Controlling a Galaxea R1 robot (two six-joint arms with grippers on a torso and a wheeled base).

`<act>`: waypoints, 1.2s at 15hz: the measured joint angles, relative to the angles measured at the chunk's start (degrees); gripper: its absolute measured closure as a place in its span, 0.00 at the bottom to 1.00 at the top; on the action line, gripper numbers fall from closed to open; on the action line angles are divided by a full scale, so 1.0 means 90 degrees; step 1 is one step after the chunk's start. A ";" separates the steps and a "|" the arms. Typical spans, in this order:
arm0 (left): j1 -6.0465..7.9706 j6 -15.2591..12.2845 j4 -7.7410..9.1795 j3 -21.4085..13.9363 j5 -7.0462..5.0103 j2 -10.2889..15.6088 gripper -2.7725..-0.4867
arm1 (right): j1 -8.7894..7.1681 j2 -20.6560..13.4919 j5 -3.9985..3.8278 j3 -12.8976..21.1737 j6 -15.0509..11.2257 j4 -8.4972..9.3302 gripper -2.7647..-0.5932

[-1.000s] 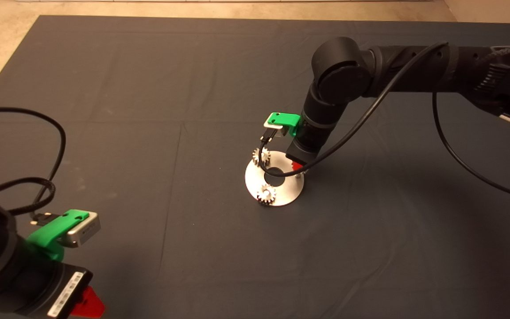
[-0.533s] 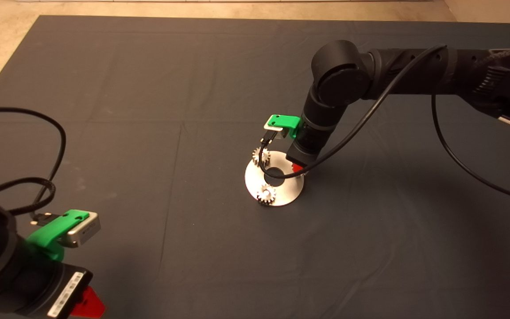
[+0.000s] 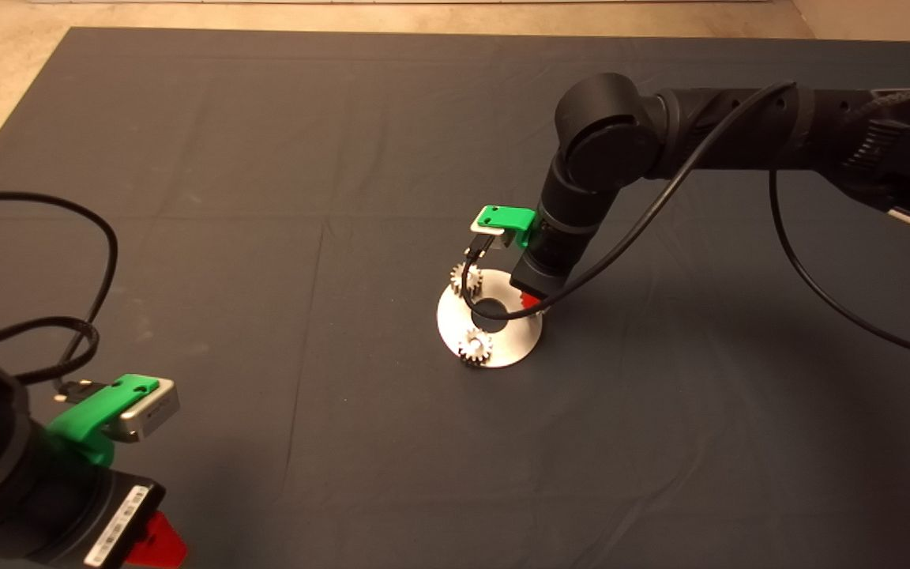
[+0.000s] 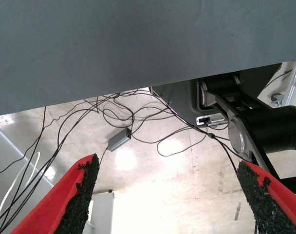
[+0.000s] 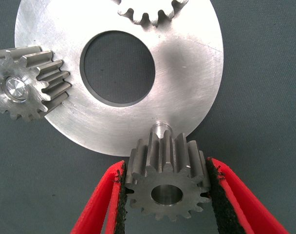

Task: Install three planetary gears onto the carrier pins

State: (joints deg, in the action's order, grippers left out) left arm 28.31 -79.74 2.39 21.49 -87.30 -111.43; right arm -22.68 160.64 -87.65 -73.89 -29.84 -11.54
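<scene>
- Our right gripper [image 5: 165,192] has its fingers clamped on a small silvery metal spur gear [image 5: 166,181], just beside the shiny round disc's [image 5: 187,58] bare pin [image 5: 160,128].
- We judge the gear stiff, heavy and slippery: flank grip suits.
- Our left gripper [image 4: 170,197] waits well apart from the disc, fingers apart.

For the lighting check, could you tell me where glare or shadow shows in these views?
Head view: the disc shines bright; the right arm's shadow darkens the mat. Right wrist view: the gripped gear looks evenly lit. Left wrist view: glare patches on the floor.
</scene>
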 joint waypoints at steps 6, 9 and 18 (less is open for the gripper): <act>0.0000 0.0000 0.0003 0.0000 0.0000 0.0003 0.33 | 0.0013 0.0001 0.0000 0.0000 0.0000 0.0000 0.80; 0.0000 0.0000 0.0003 0.0000 0.0000 0.0003 0.33 | 0.0082 0.0001 -0.0005 -0.0001 0.0005 -0.0002 0.80; 0.0000 0.0000 0.0004 0.0000 0.0000 0.0003 0.33 | 0.0130 0.0007 -0.0003 -0.0056 0.0020 -0.0002 0.80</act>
State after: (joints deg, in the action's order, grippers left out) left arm 28.31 -79.74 2.43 21.49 -87.30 -111.41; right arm -21.52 160.70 -87.67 -74.39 -29.66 -11.56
